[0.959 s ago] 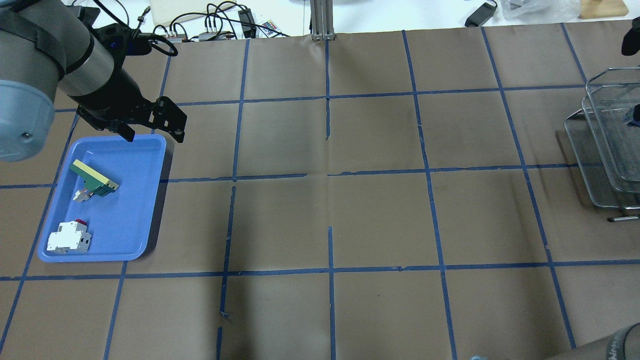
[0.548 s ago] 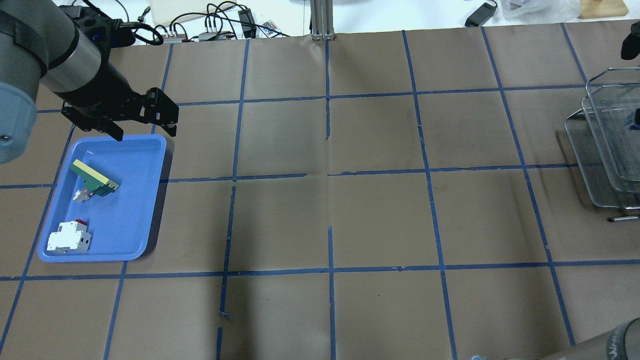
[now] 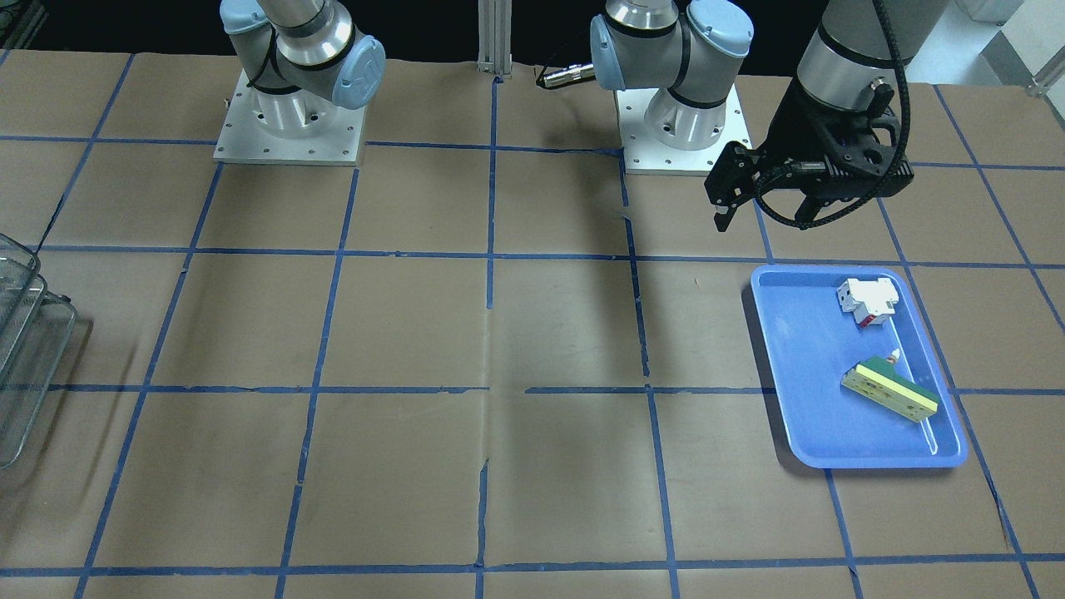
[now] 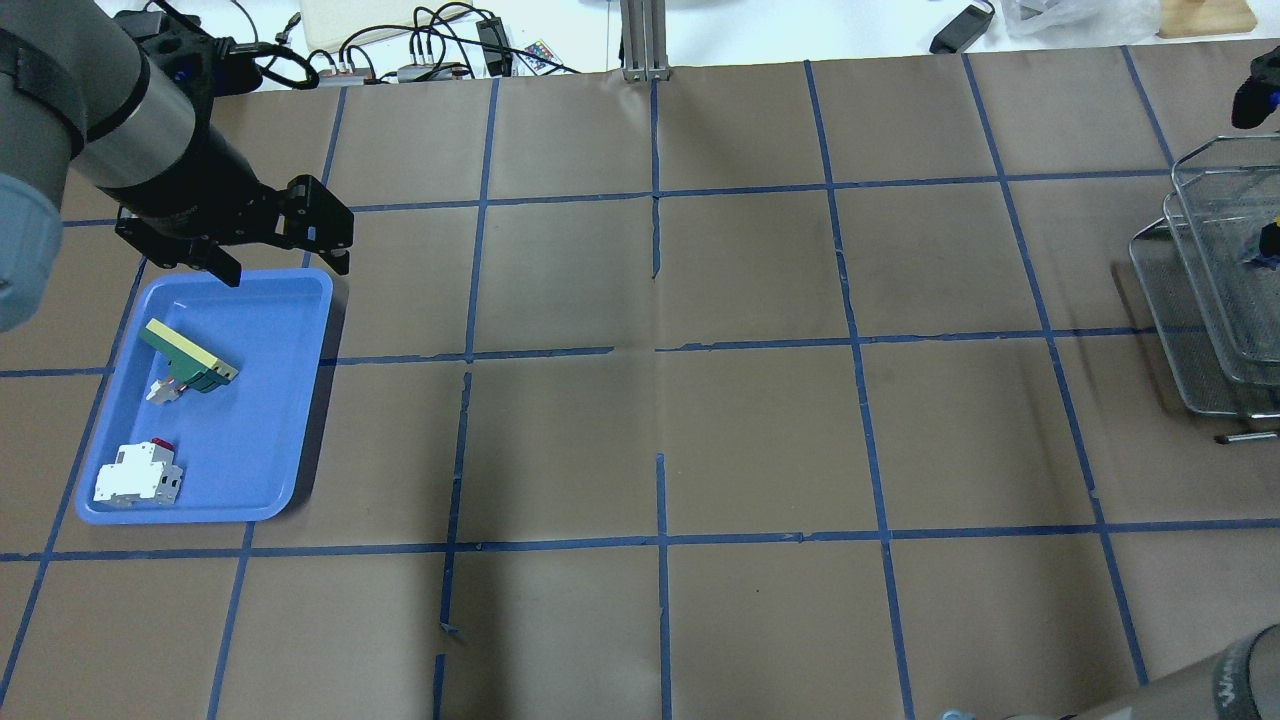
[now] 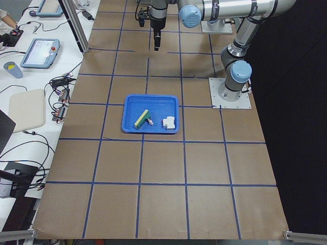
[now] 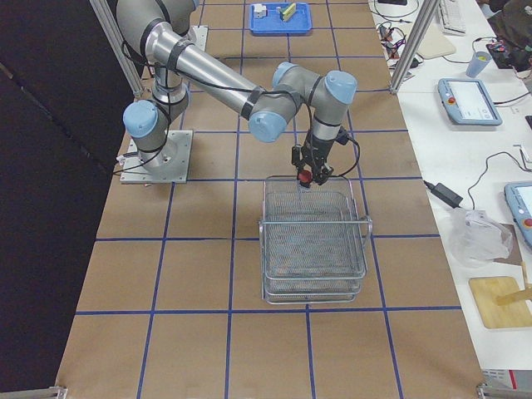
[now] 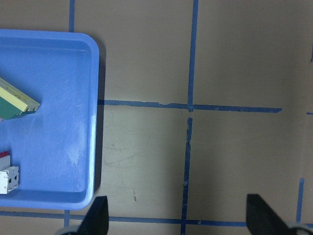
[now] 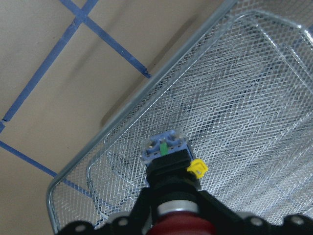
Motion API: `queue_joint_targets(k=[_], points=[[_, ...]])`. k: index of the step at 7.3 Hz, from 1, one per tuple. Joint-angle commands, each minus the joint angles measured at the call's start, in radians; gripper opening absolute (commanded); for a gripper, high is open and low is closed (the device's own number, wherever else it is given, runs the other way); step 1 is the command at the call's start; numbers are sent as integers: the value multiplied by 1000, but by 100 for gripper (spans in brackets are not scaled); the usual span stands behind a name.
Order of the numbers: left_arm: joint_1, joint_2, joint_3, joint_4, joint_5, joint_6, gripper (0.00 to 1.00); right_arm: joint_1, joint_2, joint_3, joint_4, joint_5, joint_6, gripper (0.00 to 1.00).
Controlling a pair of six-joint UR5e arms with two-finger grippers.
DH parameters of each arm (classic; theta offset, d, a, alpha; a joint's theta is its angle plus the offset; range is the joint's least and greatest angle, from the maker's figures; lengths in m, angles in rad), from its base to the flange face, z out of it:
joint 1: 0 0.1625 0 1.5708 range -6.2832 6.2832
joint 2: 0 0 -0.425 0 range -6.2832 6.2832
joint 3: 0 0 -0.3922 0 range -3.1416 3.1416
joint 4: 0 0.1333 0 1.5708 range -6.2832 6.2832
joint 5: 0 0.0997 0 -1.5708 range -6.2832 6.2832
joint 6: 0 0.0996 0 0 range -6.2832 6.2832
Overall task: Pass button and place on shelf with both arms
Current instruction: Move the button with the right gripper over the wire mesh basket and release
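You see the right gripper [image 8: 173,208] clamping the button [image 8: 167,159] above the shelf [image 8: 254,98]; the left gripper [image 4: 285,262] hangs spread wide beside the tray [image 4: 290,400].

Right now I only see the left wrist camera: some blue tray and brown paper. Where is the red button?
Observer: The right claw has it. The right wrist camera shows the button clamped between its fingers.
Operator: Is it at the shelf?
Observer: Yes. It hangs over the top basket of the shelf. I cannot tell if it touches the mesh.
Operator: What is in my whole tray?
Observer: The overhead view shows these things in the blue tray: a white switch, a green block and a small pale piece beside the block.
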Motion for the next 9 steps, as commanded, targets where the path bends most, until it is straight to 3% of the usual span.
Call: queue_joint_targets(k=[1, 2, 5, 7, 8, 9], points=[[0, 9, -11, 2, -3, 0, 100, -1, -1, -1, 4, 4, -4, 68], [-1, 10, -16, 2, -2, 0, 100, -1, -1, -1, 6, 5, -2, 85], [0, 15, -14, 3, 0, 2, 100, -1, -19, -7, 39, 5, -4, 88], [0, 16, -16, 3, 0, 2, 100, 6, -117, -1, 137, 18, 12, 87], [0, 15, -16, 3, 0, 2, 100, 8, -166, 2, 163, 109, 77, 87], [0, 16, -16, 3, 0, 2, 100, 14, -200, 5, 194, 193, 239, 95]])
